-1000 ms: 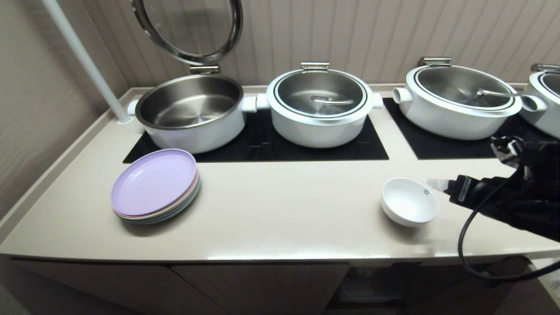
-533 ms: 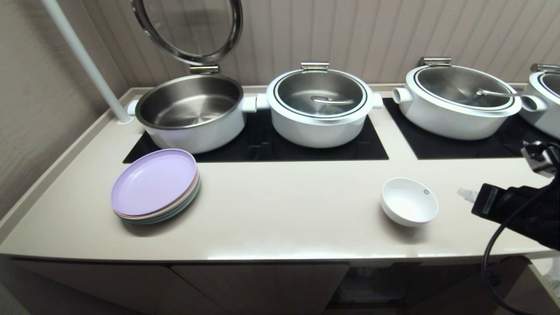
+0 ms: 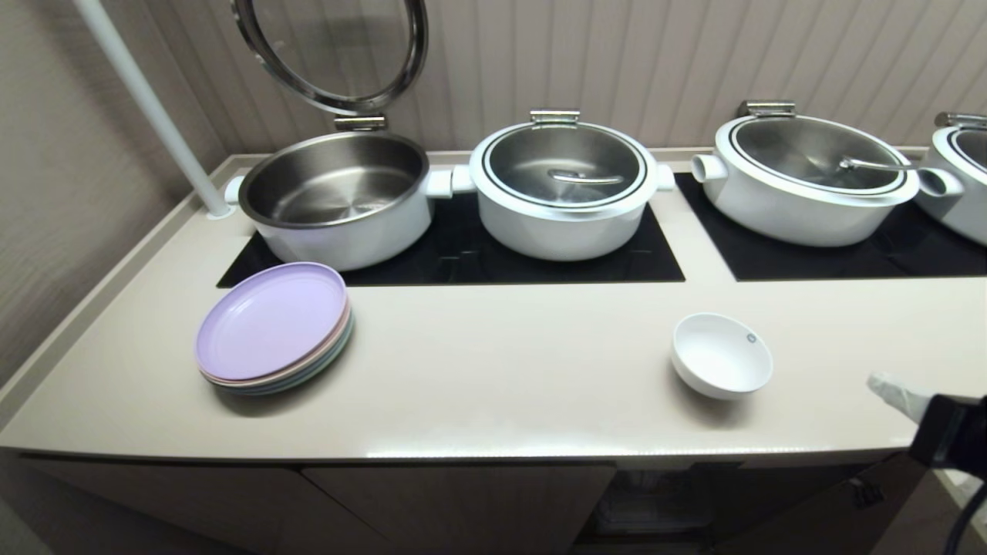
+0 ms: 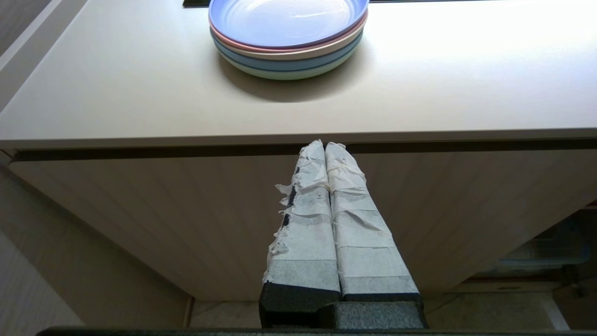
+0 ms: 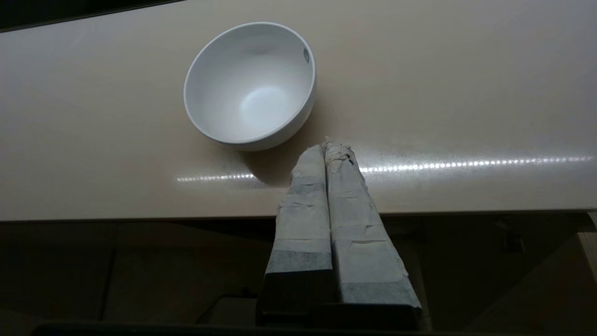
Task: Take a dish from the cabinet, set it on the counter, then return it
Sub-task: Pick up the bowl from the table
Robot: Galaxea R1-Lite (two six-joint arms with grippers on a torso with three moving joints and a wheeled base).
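Counter (image 3: 493, 385): beige, bearing the dish (image 3: 722, 355) upright.
My right gripper (image 5: 329, 149): fingers pressed together, empty, near the dish.
My left gripper (image 4: 325, 148): likewise closed, empty, before the cabinet (image 4: 140, 210).

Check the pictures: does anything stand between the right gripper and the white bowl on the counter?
Nothing visible does. Only bare counter lies between the right gripper and the bowl; the plates sit far off.

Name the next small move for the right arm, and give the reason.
Probably keep the right pincer shut and move it further from the dish. The dish stands upright and alone on the counter, while the pincer is shut, empty, and near the counter's front edge, apart from the dish.
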